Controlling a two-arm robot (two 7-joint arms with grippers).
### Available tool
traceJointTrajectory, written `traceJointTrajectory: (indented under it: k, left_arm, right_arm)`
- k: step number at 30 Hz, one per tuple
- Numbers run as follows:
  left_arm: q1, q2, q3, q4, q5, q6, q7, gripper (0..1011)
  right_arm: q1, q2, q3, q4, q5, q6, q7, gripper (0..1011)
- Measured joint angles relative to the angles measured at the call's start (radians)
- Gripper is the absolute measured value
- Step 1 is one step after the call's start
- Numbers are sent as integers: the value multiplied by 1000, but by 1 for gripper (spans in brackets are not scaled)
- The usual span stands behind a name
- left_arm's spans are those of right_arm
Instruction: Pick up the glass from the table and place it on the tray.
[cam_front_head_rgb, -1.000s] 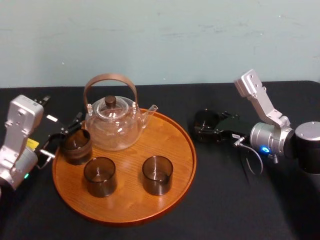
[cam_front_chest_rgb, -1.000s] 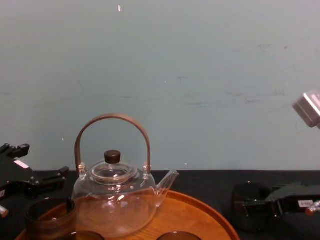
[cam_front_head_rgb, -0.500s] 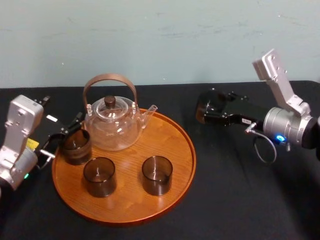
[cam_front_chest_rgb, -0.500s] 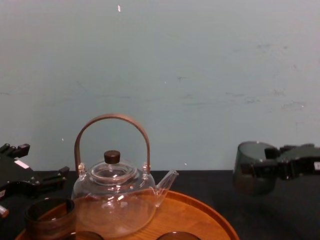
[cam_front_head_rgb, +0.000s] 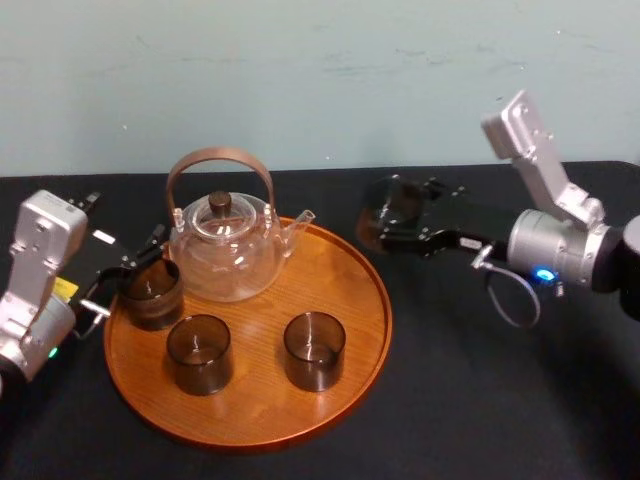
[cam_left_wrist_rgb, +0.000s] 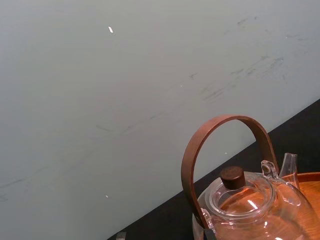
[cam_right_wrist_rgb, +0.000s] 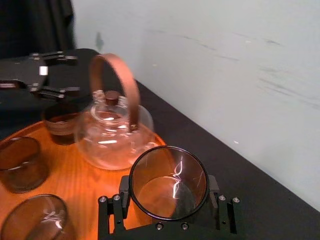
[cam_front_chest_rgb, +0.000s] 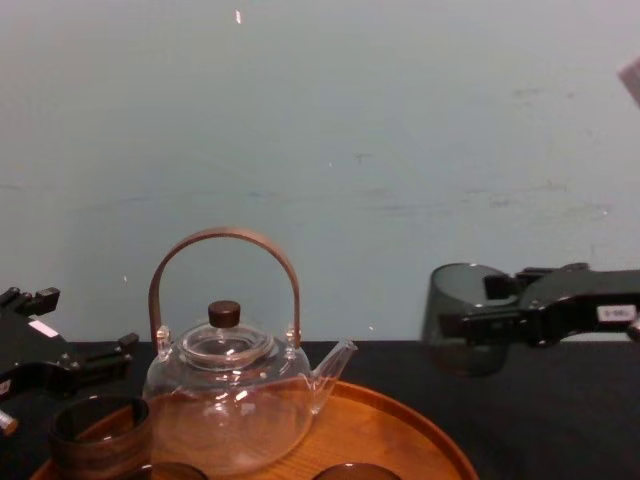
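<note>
The right gripper holds the glass, its fingers clenched on two opposite sides of the wall. In the head view the glass hangs right of the centre, lifted off the black counter. It is just beside the right rim of the tray, not yet over the wood. In the chest view it looks about upright.

The step in hand is, I think, the carry to the tray. To do it well, the arm should move the glass toward the left of the frame at this height, so that the base passes over the raised rim without a knock. The bare wood in the right part of the tray, between the spout of the teapot and the nearest cup, seems a good place. There the glass should go down slowly, upright, and be released only when the base rests flat.

The left gripper waits at the left edge of the tray with fingers spread, beside another cup.
</note>
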Motion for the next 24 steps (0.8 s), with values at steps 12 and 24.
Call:
traceJointTrajectory:
  k: [12,24]
  left_arm:
    - [0,0,0,0,0,0,0,1001]
    - [0,0,0,0,0,0,0,1002]
  right_arm:
    - [32,-29,-74,34,-2,-17,29,902]
    - [53,-63,-120,123,-20,-33,35,903]
